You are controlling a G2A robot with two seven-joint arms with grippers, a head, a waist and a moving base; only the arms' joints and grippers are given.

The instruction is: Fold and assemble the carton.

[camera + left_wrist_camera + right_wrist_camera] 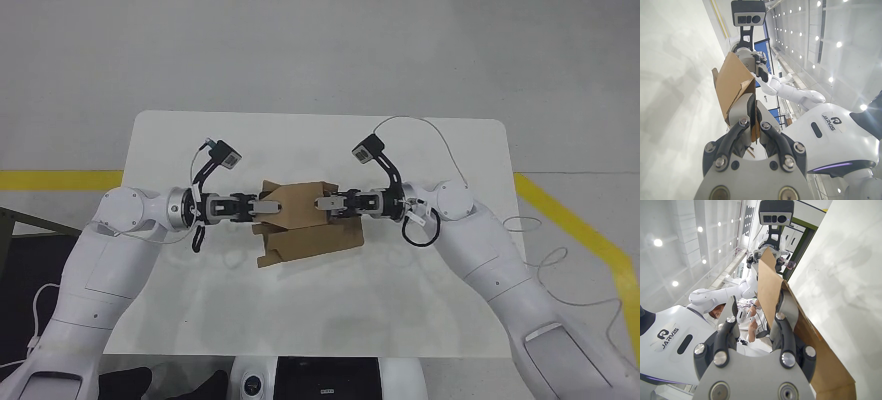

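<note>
Your left fingers (pixel 737 112) are clenched on an end flap of the carton (pixel 305 225), which lies toward 3 o'clock from them. Your right fingers (pixel 786 308) are released, one laid against the far panel, carton at their 9 o'clock. Its long axis runs 9-to-3 between two stretched, facing arms at mid-desk (pixel 420 290).

White desk (pixel 180 300) with rounded corners stands on a pale grey floor (pixel 300 50), yellow stripe (pixel 60 180) runs along the floor at either side, white ceiling (pixel 848 22) carries rows of round lamps (pixel 838 44), blue panel (pixel 765 34), perhaps a partition, behind.
</note>
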